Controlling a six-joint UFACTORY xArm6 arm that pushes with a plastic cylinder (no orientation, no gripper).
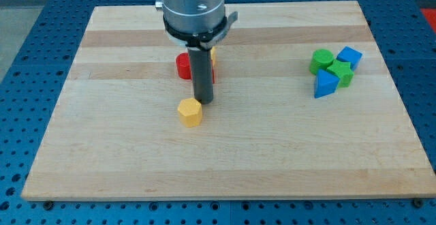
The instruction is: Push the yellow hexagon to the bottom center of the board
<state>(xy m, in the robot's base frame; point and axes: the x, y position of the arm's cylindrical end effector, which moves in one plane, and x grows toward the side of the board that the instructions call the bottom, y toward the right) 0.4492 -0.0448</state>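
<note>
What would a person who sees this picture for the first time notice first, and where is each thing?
First comes the big grey arm at the view's top centre, its dark rod ending in my tip, just up and right of the yellow hexagon near the board's middle. Behind the rod, a red block is partly hidden. At the view's right, two green blocks and two blue ones sit bunched together.

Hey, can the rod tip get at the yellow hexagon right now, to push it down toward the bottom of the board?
Probably yes. My tip sits just above and right of the yellow hexagon, nearly touching, with nothing between them. The board below the hexagon looks free.
</note>
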